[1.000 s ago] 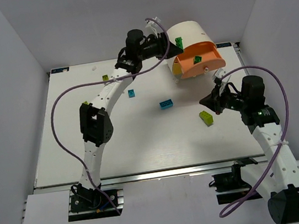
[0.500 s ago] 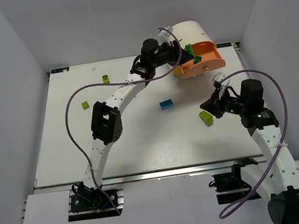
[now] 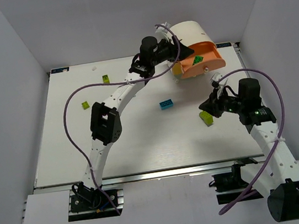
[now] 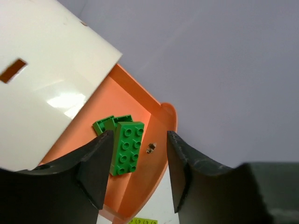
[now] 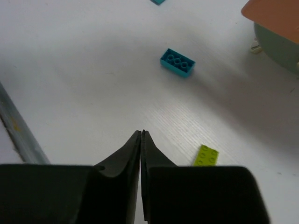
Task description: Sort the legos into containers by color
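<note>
my left jaws released over orange drawer [image 4: 140,184], dark green brick [image 4: 127,148] inside | my right jaws clenched, empty, above worktop [image 5: 70,70], lime brick [image 5: 206,156] near

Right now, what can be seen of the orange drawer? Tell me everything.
The orange drawer is smooth plastic with a rounded front and a small knob. It stands pulled out of the cream cabinet, holding two green bricks. The open left gripper hangs over it, seemingly without touching.
</note>
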Controlling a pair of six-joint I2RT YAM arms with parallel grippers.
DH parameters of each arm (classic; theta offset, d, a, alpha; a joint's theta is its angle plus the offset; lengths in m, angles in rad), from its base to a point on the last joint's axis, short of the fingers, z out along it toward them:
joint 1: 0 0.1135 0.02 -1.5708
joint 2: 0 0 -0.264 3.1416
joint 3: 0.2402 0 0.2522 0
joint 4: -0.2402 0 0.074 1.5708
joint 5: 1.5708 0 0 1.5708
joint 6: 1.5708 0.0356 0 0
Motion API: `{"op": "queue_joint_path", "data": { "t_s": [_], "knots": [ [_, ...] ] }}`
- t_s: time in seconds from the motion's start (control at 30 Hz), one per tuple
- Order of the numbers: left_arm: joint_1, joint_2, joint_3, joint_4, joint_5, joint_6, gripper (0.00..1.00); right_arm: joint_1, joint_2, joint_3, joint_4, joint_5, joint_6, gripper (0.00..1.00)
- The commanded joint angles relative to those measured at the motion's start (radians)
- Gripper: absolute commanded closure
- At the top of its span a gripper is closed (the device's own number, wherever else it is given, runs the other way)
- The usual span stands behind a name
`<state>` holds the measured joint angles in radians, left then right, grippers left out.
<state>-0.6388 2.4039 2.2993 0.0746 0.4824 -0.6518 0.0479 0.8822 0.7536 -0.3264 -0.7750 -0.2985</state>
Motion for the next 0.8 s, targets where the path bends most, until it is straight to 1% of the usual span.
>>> {"op": "queue_joint_path", "data": {
  "t_s": [0.0, 0.03, 0.07, 0.1, 0.13, 0.17, 0.2, 0.23, 0.27, 0.3, 0.33, 0.37, 0.4, 0.43, 0.47, 0.57, 0.6, 0.7, 0.77],
  "knots": [
    [0.031, -0.179, 0.026, -0.041, -0.065, 0.010, 0.43, 0.000, 0.043, 0.050, 0.085, 0.060, -0.010, 0.96],
    [0.040, -0.205, 0.003, -0.059, -0.094, 0.026, 0.59, 0.004, 0.060, 0.071, 0.095, 0.091, -0.002, 1.00],
    [0.060, -0.235, -0.017, -0.068, -0.106, 0.032, 0.67, 0.006, 0.078, 0.084, 0.105, 0.161, 0.008, 1.00],
    [0.071, -0.303, -0.047, -0.125, -0.111, 0.043, 0.74, 0.004, 0.121, 0.099, 0.119, 0.186, 0.010, 1.00],
    [0.083, -0.342, -0.123, -0.140, -0.116, 0.047, 0.80, 0.003, 0.145, 0.137, 0.119, 0.204, -0.007, 1.00],
    [0.108, -0.385, -0.173, -0.156, -0.114, 0.050, 0.81, 0.006, 0.168, 0.157, 0.118, 0.241, -0.019, 1.00],
    [0.120, -0.472, -0.225, -0.185, -0.110, 0.061, 0.81, 0.006, 0.219, 0.176, 0.116, 0.256, -0.027, 1.00],
    [0.146, -0.517, -0.333, -0.203, -0.110, 0.069, 0.78, 0.004, 0.240, 0.211, 0.115, 0.284, -0.043, 1.00],
    [0.157, -0.558, -0.384, -0.228, -0.113, 0.075, 0.74, 0.004, 0.262, 0.228, 0.113, 0.295, -0.056, 1.00],
    [0.169, -0.601, -0.435, -0.283, -0.117, 0.090, 0.67, 0.006, 0.299, 0.243, 0.110, 0.305, -0.062, 1.00],
    [0.180, -0.682, -0.493, -0.304, -0.140, 0.096, 0.55, 0.007, 0.316, 0.256, 0.110, 0.315, -0.070, 1.00],
    [0.200, -0.727, -0.612, -0.343, -0.155, 0.099, 0.32, 0.007, 0.331, 0.280, 0.112, 0.322, -0.083, 1.00],
    [0.209, -0.764, -0.676, -0.354, -0.171, 0.100, 0.25, 0.007, 0.357, 0.291, 0.113, 0.322, -0.083, 1.00],
    [0.218, -0.846, -0.739, -0.357, -0.185, 0.095, 0.21, 0.007, 0.369, 0.300, 0.122, 0.333, -0.090, 1.00],
    [0.218, -0.886, -0.855, -0.354, -0.200, 0.092, 0.17, 0.007, 0.382, 0.323, 0.125, 0.342, -0.099, 1.00],
    [0.245, -1.015, -1.003, -0.325, -0.211, 0.049, 0.15, 0.009, 0.443, 0.358, 0.127, 0.370, -0.116, 1.00],
    [0.254, -1.044, -1.085, -0.319, -0.214, 0.025, 0.14, 0.009, 0.477, 0.387, 0.127, 0.379, -0.125, 1.00],
    [0.254, -1.138, -1.217, -0.300, -0.237, -0.009, 0.14, 0.009, 0.558, 0.461, 0.136, 0.405, -0.129, 1.00],
    [0.264, -1.190, -1.262, -0.308, -0.254, -0.017, 0.11, 0.012, 0.618, 0.498, 0.154, 0.422, -0.125, 1.00]
  ]
}}
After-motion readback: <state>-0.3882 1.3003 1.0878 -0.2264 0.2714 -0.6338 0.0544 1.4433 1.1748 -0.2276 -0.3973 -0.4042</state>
